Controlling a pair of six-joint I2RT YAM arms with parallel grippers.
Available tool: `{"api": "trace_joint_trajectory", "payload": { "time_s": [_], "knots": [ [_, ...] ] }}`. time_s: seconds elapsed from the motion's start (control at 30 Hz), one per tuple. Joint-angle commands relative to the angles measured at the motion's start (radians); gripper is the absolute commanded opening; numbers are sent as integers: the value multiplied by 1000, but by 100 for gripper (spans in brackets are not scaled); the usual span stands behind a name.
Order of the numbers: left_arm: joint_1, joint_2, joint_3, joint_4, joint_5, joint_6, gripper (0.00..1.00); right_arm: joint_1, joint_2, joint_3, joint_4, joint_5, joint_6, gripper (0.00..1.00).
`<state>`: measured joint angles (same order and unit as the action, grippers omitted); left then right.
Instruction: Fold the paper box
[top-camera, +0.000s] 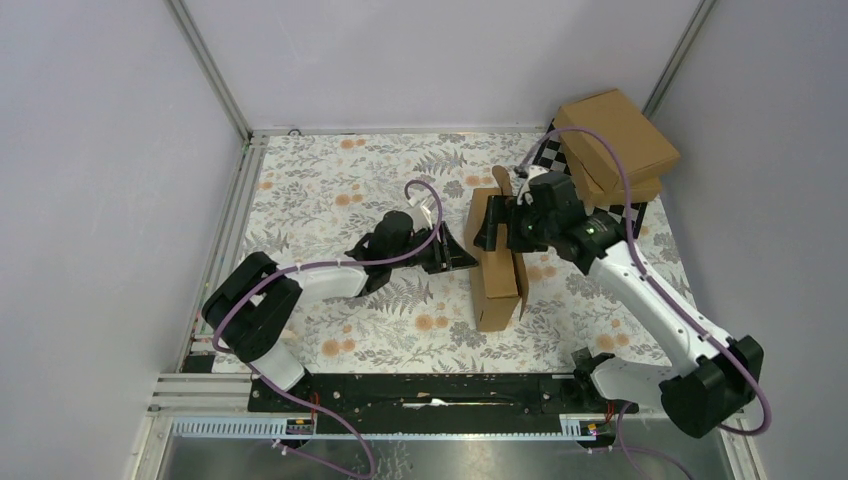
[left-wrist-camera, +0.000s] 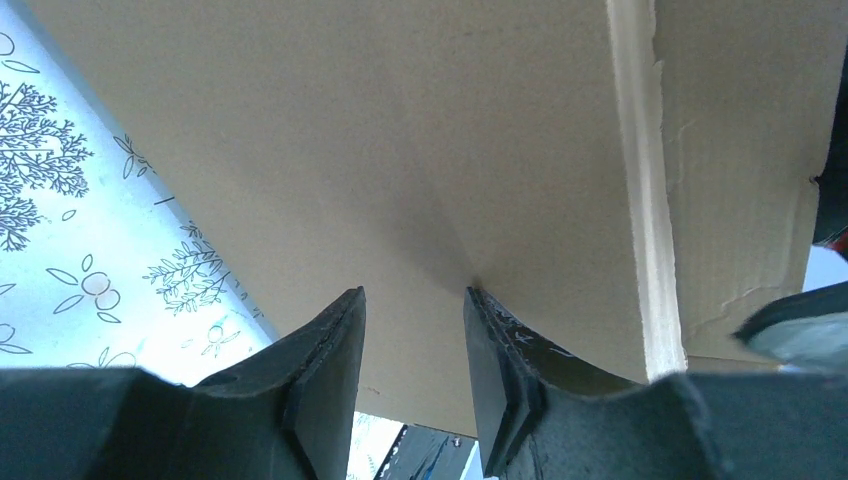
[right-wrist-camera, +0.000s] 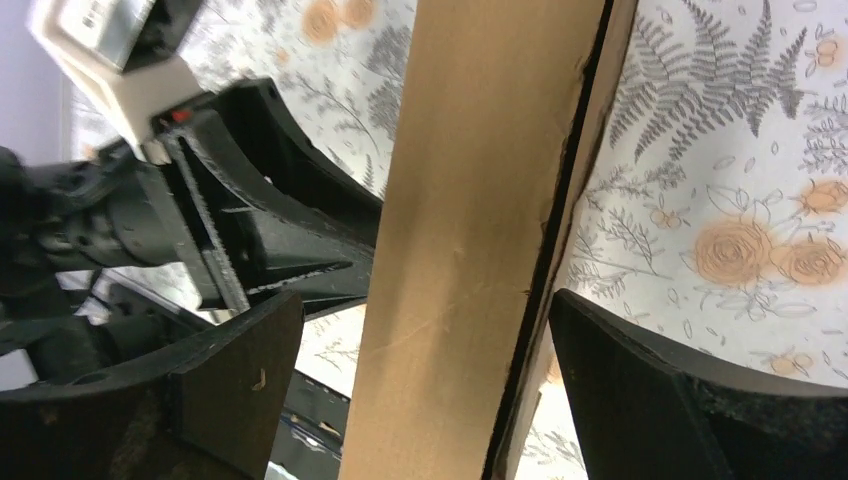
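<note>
the paper box stands partly folded in the middle of the bench, with loose flaps at its far end. my left fingers are part way apart with nothing between them, their tips pushed against the box's left wall. my right fingers are spread wide, astride the whole narrow box from above, with a gap showing on each side, so nothing grips the box.

that's my worry. all that steadies the cardboard is a sideways push from the left. if i lean harder, i reckon the box slides right or tips over, and the walls spring flat. there's a dent at one left fingertip; more pressure could crease the wall off its fold line. if i close the right fingers without lining up, one could snag the box's edge and drag it askew. the two finished boxes sit just behind the right arm; a wide swing might knock them.
</note>
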<state>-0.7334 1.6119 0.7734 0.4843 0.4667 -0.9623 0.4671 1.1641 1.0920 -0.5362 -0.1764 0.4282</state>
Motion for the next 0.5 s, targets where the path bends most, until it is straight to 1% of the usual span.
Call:
{"api": "trace_joint_trajectory", "payload": {
  "time_s": [0.0,0.07,0.2,0.3,0.37,0.47],
  "knots": [
    [-2,-29,-9,91,-1,-9,42,85,61,92,-145,167,-19,100],
    [-7,-23,-15,111,1,-22,42,101,84,108,-180,219,-29,100],
    [-16,-10,-19,136,1,-36,42,156,137,146,-265,272,-59,100],
    [-18,-6,-12,137,3,-36,42,184,156,152,-298,337,-61,100],
    [-20,-6,-11,137,3,-35,42,185,157,147,-308,347,-69,96],
    [-19,-14,-10,130,7,-26,42,186,156,148,-316,332,-93,86]
  ]
}}
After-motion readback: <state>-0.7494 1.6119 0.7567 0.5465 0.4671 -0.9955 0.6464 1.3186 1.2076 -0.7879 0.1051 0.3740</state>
